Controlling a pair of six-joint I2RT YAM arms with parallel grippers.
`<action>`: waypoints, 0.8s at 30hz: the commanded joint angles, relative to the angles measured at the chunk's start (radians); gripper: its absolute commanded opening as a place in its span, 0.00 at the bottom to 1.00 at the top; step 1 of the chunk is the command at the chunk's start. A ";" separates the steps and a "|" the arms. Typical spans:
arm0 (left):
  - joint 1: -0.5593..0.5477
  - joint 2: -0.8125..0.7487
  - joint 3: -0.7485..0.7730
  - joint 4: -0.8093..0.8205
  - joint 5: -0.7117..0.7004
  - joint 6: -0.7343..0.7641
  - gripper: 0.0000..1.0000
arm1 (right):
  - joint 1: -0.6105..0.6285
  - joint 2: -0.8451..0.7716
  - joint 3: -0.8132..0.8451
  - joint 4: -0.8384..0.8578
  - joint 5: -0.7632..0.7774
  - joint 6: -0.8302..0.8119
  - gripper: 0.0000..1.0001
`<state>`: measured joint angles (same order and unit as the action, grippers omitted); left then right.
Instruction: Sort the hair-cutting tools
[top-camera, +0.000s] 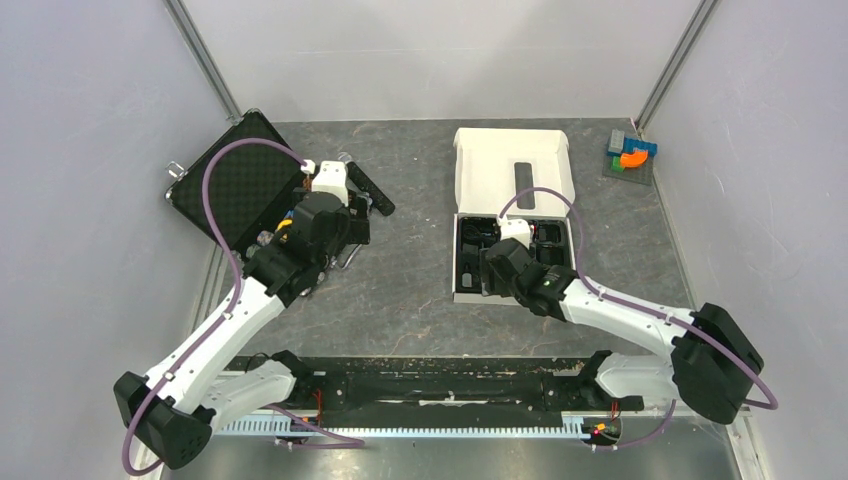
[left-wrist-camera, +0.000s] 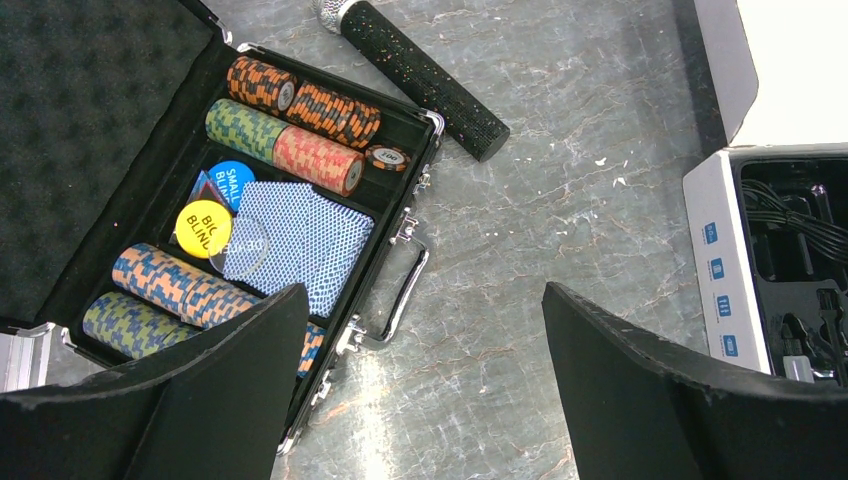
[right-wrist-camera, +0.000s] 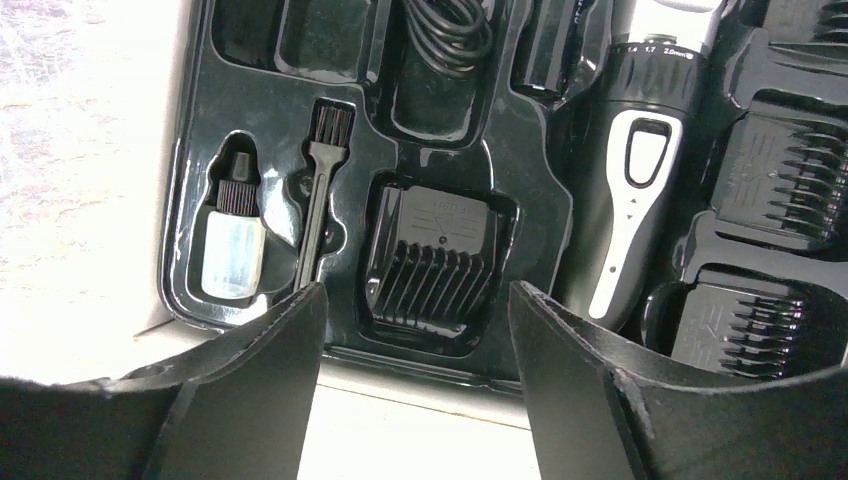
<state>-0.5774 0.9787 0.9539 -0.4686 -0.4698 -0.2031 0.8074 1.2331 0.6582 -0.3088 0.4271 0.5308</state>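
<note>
Sorting looks almost finished, as far as I can judge. In the right wrist view the black comb attachments lie each in its own pocket of the moulded tray, and the silver-and-black hair clipper lies in its long pocket right of centre. I count three combs clearly, one at centre and two at the right edge, with a fourth cut off at the upper right corner. There is also one clipper, one oil bottle, one cleaning brush and one coiled cable. Two pockets at the upper left seem unfilled, so perhaps some piece is missing. The right gripper hovers over the centre comb, fingers spread, holding nothing. The left gripper is spread too and carries nothing, above the table between the poker chip case and the white box.
</note>
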 joint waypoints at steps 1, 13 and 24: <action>0.007 0.007 -0.006 0.045 -0.019 0.057 0.93 | -0.007 -0.048 0.044 -0.014 0.020 -0.026 0.68; 0.008 0.006 -0.007 0.045 -0.018 0.059 0.93 | -0.069 0.023 0.123 -0.005 -0.051 -0.157 0.38; 0.007 0.008 -0.009 0.044 -0.020 0.064 0.94 | -0.083 0.139 0.111 0.020 -0.122 -0.180 0.25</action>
<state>-0.5770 0.9886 0.9478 -0.4683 -0.4698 -0.2016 0.7307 1.3460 0.7517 -0.3023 0.3283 0.3729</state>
